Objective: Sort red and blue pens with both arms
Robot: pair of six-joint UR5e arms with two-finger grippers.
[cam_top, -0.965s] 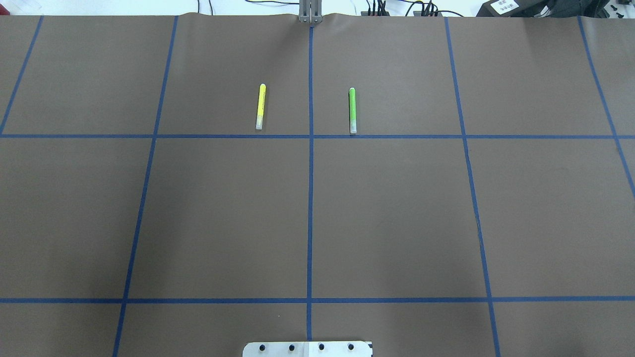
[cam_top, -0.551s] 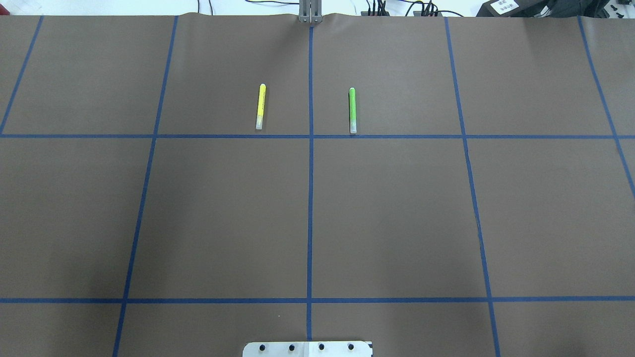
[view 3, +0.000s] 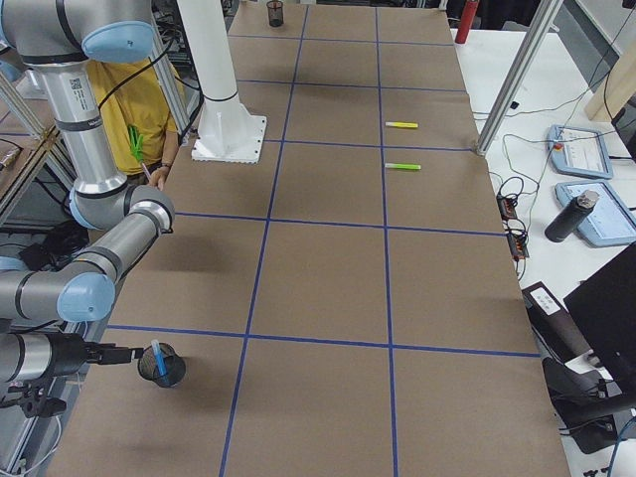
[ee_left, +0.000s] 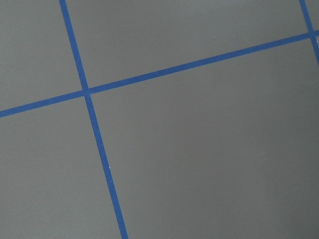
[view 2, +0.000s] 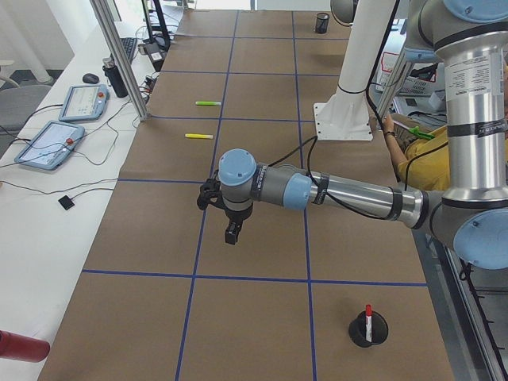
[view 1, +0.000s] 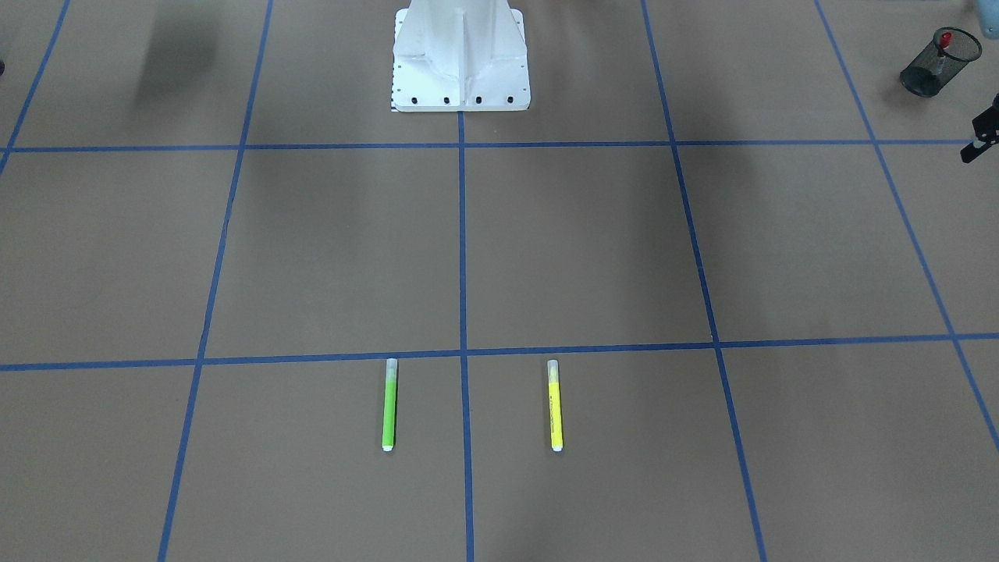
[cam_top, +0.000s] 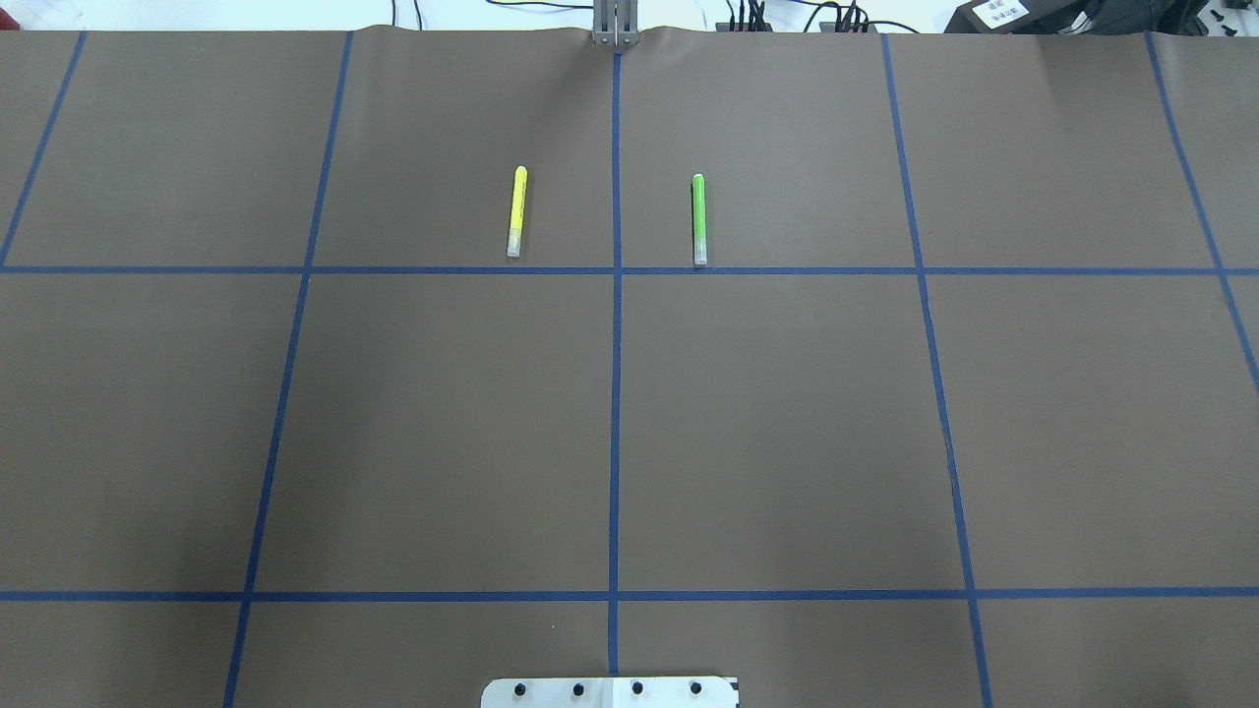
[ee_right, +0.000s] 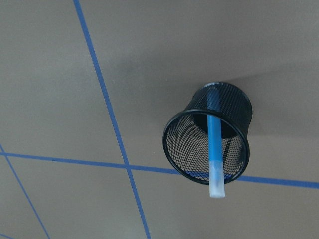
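Blue pen [ee_right: 215, 149] in mesh cup [ee_right: 175, 137], right end effector [view 3: 125, 352] just beside

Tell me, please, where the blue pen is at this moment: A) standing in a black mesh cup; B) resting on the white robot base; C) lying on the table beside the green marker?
A: the blue pen leans inside the black mesh cup, its pale cap poking above the rim.

Left arm [view 2: 357, 197] and right arm [view 3: 117, 246]: silver-grey tubes, pale blue joint caps; black cable runs back from the black left end effector [view 2: 231, 233]; white bolted pedestal [view 1: 460, 55]
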